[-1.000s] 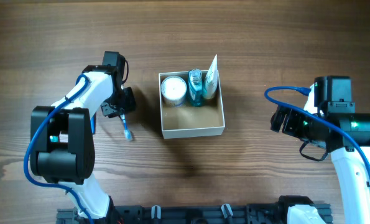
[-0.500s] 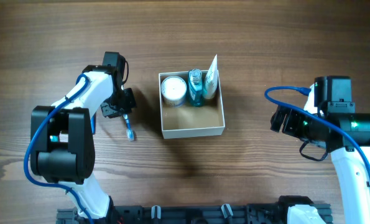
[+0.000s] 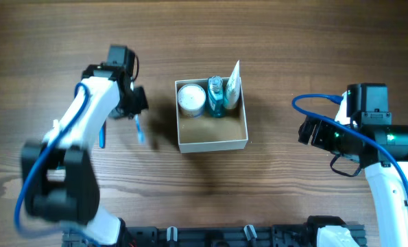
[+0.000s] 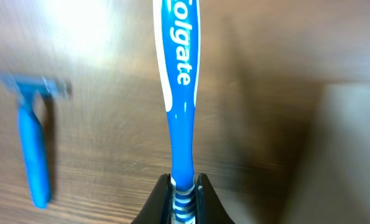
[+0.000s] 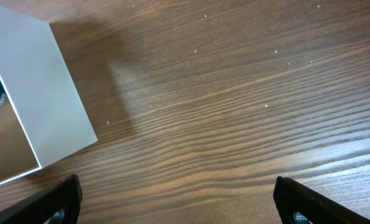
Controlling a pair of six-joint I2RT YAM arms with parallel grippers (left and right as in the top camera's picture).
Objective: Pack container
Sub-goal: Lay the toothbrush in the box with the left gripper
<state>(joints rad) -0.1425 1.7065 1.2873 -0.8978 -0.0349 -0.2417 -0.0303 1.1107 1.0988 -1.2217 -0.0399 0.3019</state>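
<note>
Your left gripper (image 4: pixel 183 186) is squeezing the blue-and-white plastic toothbrush (image 4: pixel 180 87), so carry it slowly over the square white cardboard box (image 3: pixel 214 132).

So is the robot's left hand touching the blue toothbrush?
Touching. The left wrist view shows it plainly: the left gripper pinches the toothbrush near its middle between both fingers, with no gap on either side.
</note>
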